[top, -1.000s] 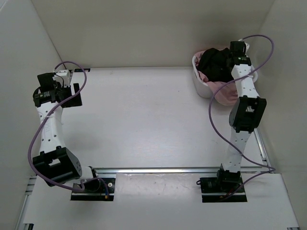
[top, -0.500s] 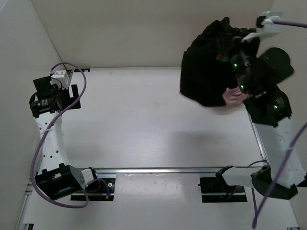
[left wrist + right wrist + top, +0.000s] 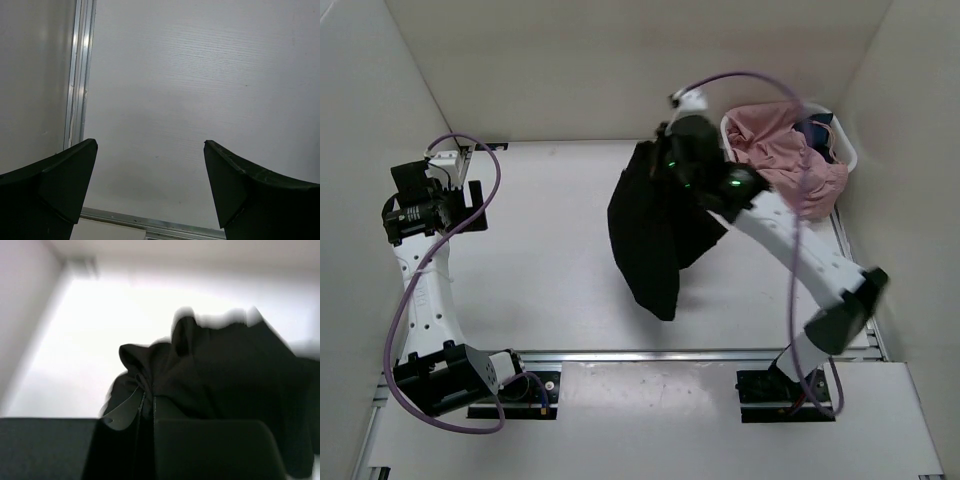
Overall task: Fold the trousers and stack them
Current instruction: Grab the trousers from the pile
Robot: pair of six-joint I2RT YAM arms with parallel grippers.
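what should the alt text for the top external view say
The right pincer holds black trousers dangling over the white table. A white basket in the far right corner holds pink clothing. The left pincer sits at the left edge, holding nothing.

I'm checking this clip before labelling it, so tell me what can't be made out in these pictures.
- Which part of the black trousers is pinched: the right wrist view is blurred, and the cloth bunches dark against the right gripper.
- The same gripper's fingers in the top view: hidden by the arm and the hanging cloth.
- What lies under the pink cloth in the basket: covered in the top view.
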